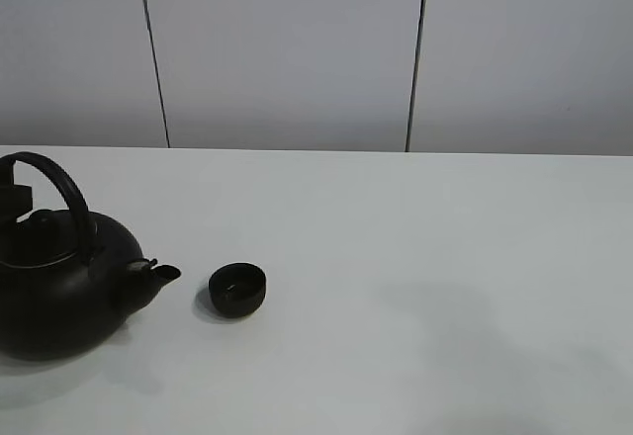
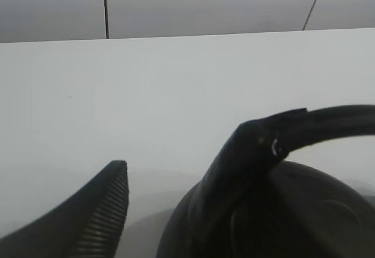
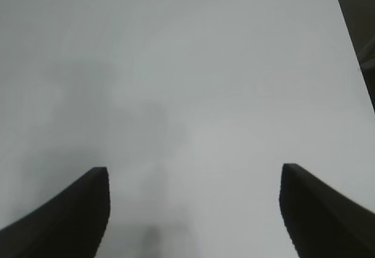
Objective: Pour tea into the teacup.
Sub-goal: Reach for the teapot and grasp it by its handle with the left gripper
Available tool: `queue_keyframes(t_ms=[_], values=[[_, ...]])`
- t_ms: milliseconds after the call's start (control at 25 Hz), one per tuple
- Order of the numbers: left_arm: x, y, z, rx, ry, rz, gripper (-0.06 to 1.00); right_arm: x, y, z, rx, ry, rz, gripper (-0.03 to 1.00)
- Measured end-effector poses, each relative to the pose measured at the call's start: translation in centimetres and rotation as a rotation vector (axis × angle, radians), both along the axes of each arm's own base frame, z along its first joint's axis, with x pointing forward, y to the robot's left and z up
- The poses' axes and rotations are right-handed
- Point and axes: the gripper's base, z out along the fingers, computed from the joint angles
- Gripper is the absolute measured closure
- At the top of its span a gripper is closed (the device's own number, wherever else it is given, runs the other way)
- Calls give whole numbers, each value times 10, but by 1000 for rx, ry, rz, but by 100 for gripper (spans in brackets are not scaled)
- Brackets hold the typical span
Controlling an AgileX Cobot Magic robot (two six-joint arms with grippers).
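The small black teacup [image 1: 237, 290] stands on the white table [image 1: 415, 257], just right of the spout [image 1: 164, 273] of a large black teapot [image 1: 59, 287] that rests at the left edge. No tea shows at the spout; a small pale glint lies inside the cup. My left gripper [image 2: 181, 152] is at the teapot's arched handle [image 2: 334, 123]. One ribbed finger [image 2: 102, 208] stands apart from the handle with bare table between; the other merges with the handle's dark shape. My right gripper [image 3: 193, 173] hangs open over bare table, holding nothing.
A grey panelled wall [image 1: 297, 49] runs behind the table's far edge. In the right wrist view a dark strip [image 3: 357, 23] marks the table's side edge. A faint shadow [image 1: 445, 316] lies on the table right of the cup.
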Motion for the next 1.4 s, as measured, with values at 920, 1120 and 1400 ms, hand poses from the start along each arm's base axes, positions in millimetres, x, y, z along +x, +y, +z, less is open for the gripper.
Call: queue_keyframes(t_ms=[920, 1120, 1400], values=[[2, 0, 8, 30, 26, -17, 79, 0, 0, 0, 0, 0, 0, 42], [-1, -1, 34, 16, -30, -5, 79, 0, 0, 0, 0, 0, 0, 42], [-9, -23, 71, -26, -128, -25, 79, 0, 0, 0, 0, 0, 0, 42]])
